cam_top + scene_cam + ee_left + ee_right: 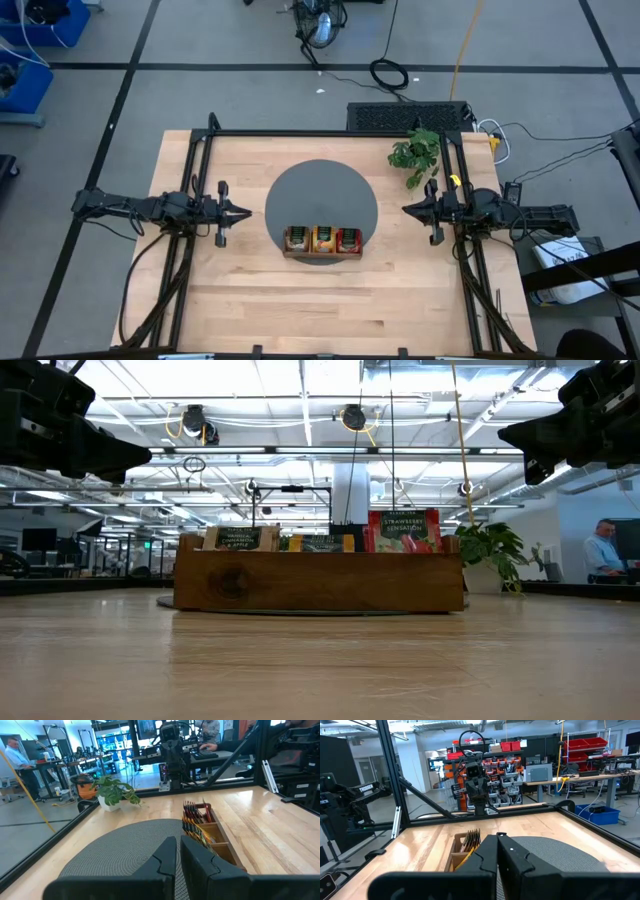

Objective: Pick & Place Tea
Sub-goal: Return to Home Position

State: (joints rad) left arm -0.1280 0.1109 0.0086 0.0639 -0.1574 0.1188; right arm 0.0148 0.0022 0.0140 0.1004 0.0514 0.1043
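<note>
The tea sachets stand upright in a brown wooden tray [322, 254] with three compartments: cream ones [298, 238] on the left, orange-yellow ones [323, 238] in the middle, red ones [348, 238] on the right. The tray rests on the near part of a round grey mat [320, 190]. My left gripper [246, 212] hangs level to the left of the mat, shut, with nothing in it. My right gripper [405, 209] hangs level to the right of the mat, also shut and empty. Both point toward the mat, clear of the tray [223, 846] and the tea [470, 840].
A small potted plant [416, 153] stands at the far right of the table, just beyond my right arm. Black frame rails [320, 133] run along the far edge and both sides. Bare wooden tabletop [320, 310] lies in front of the tray.
</note>
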